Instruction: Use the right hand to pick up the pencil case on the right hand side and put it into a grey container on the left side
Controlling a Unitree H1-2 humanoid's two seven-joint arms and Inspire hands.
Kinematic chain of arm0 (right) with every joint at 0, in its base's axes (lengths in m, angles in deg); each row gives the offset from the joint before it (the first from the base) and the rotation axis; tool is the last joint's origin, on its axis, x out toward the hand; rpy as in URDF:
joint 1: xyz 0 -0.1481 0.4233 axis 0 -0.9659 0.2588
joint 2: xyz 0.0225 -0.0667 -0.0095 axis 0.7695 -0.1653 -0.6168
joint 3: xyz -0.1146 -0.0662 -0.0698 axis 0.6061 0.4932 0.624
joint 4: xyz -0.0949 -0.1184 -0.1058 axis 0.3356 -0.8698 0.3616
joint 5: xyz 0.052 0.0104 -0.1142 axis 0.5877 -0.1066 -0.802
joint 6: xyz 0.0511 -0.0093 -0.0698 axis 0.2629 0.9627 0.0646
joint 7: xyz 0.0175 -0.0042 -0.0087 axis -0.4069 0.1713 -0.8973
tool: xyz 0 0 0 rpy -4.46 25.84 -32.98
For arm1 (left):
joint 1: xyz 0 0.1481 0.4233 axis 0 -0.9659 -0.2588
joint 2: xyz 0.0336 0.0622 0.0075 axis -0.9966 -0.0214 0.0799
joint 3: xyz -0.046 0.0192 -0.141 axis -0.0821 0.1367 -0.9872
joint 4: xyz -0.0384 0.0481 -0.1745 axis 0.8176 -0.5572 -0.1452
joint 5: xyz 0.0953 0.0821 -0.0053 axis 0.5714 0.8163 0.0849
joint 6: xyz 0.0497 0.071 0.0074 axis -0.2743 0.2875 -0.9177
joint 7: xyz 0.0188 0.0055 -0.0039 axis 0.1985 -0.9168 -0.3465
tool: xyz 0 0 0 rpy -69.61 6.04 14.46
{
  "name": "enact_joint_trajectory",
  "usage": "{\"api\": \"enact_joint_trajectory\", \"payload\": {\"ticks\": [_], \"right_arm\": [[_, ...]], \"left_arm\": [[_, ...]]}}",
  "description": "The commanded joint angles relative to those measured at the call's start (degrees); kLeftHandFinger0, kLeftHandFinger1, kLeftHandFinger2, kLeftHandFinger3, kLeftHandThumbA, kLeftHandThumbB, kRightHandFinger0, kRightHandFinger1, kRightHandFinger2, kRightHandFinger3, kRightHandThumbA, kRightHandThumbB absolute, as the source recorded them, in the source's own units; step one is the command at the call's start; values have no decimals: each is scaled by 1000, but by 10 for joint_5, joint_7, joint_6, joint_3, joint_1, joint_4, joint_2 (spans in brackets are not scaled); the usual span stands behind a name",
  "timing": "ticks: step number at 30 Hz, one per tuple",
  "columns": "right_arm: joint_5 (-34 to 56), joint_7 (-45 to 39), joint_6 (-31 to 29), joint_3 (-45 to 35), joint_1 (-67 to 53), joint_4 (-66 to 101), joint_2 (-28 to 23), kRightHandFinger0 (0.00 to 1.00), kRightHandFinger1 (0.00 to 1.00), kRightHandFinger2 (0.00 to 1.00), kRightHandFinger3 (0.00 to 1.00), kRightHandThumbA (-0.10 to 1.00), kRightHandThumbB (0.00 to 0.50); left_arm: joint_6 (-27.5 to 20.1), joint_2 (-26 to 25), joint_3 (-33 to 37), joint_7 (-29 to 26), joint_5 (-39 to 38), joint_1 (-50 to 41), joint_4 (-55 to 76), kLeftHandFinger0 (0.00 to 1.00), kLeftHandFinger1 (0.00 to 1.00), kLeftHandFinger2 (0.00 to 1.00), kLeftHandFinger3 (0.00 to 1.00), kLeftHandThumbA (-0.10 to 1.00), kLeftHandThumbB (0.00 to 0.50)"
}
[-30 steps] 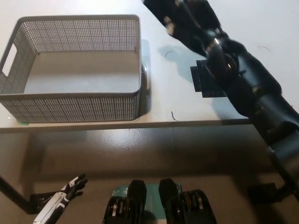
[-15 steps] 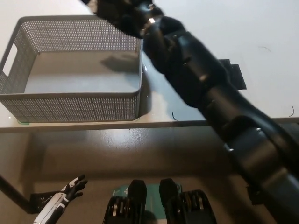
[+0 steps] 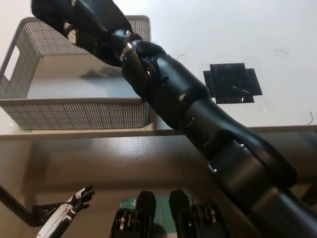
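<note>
This looks like a robotics lab or test room. A plain white tabletop (image 3: 247,29) carries only a grey perforated container (image 3: 74,111) at its left front edge and a patch of black tape squares (image 3: 232,83) toward its right front, like a placement marker. Small pen marks dot the surface. Below the front edge lies a bare brownish floor (image 3: 114,163).

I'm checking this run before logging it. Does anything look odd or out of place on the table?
Nothing stands out. The grey container sits upright, the right hand is over it, and a flat black patch lies on the table.
</note>
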Motion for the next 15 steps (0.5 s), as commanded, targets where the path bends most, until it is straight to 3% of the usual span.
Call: {"api": "enact_joint_trajectory", "payload": {"ticks": [1, 2, 3, 4, 5, 7, 13, 15], "right_arm": [[24, 23, 8, -14, 45, -16, 2, 6, 393, 835, 879, -100, 186], [28, 11, 17, -17, 46, -20, 0, 317, 723, 1000, 1000, 191, 242], [34, -27, 29, -20, 48, -24, -5, 760, 1000, 1000, 1000, 510, 270], [39, -75, 46, -20, 52, -26, -10, 1000, 1000, 1000, 1000, 734, 353], [39, -109, 57, -18, 54, -29, -14, 1000, 1000, 1000, 1000, 888, 433], [39, -128, 59, -14, 51, -25, -19, 1000, 1000, 1000, 1000, 1000, 475], [36, -150, 61, -7, 39, -10, -30, 1000, 1000, 1000, 1000, 1000, 496], [40, -160, 62, -8, 35, -3, -35, 1000, 1000, 1000, 1000, 1000, 481]], "left_arm": [[1, -16, 1, 10, 0, 0, 16, 1000, 1000, 1000, 1000, 1000, 353], [-2, -17, 2, 11, 1, 2, 15, 1000, 1000, 1000, 1000, 1000, 349], [-6, -18, 3, 11, 4, 5, 14, 1000, 1000, 1000, 1000, 1000, 342], [-8, -19, 4, 11, 6, 6, 13, 1000, 1000, 1000, 1000, 1000, 340], [-7, -19, 4, 11, 6, 8, 12, 1000, 1000, 1000, 1000, 1000, 342], [-7, -20, 5, 11, 10, 8, 13, 1000, 1000, 1000, 1000, 1000, 350], [1, -21, 5, 6, 20, 8, 16, 1000, 1000, 1000, 1000, 1000, 367], [6, -21, 5, 8, 18, 9, 18, 1000, 1000, 1000, 1000, 1000, 371]]}}
